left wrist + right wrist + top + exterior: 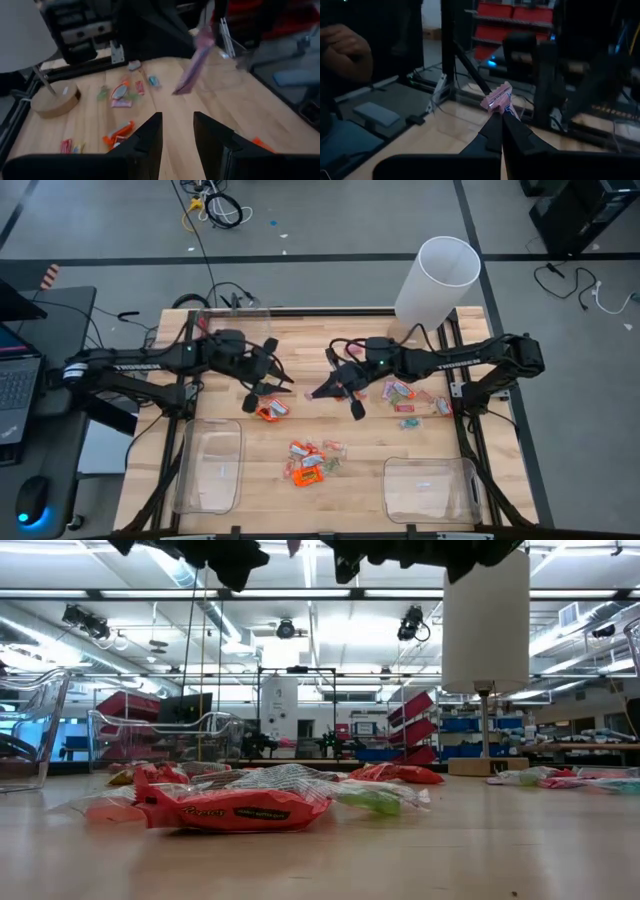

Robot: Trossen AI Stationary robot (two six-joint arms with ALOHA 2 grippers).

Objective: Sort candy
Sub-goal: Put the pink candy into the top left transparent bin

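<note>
Left gripper (262, 388) parted; right gripper (318, 392) clamped.

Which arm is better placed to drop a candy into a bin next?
The right. Its pincer is shut on a pink candy, lifted off the table. The left pincer is open and empty above the wood, near the orange candies.

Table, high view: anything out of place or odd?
Nothing damaged. Candy lies loose in clusters, both front clear bins look empty. Right pincer holds a pink candy aloft; left pincer is open.
</note>
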